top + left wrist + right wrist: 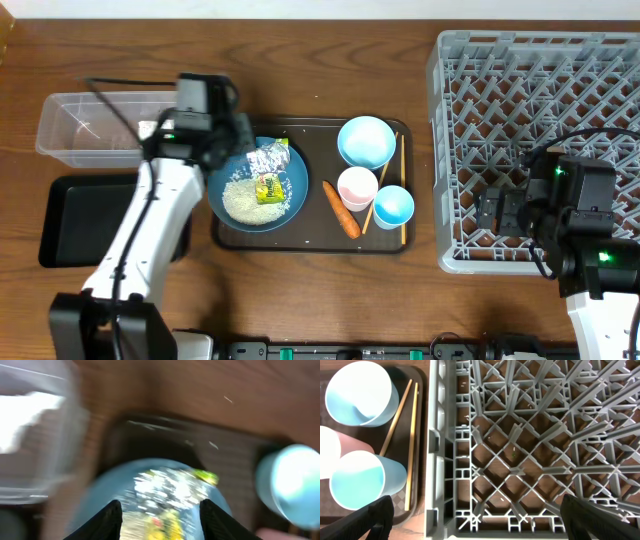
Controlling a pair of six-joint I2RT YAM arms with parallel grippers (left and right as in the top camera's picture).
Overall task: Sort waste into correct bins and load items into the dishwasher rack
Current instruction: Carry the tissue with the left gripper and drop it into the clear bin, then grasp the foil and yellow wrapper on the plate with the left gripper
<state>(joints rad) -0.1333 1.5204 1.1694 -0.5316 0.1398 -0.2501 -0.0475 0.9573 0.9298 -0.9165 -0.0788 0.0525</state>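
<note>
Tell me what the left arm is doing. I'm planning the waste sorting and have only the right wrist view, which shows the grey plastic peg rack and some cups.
Observer: The left gripper hangs over a dark blue round plate, fingers apart, with nothing visibly between them.
Operator: What waste is on that plate?
Observer: It carries crumpled silver foil and a yellow-printed wrapper, beside a heap of white rice.
Operator: And where are the bins?
Observer: A clear rectangular plastic tub and a shallow black rectangular tray lie to the left of the plate, off the brown serving tray.
</note>
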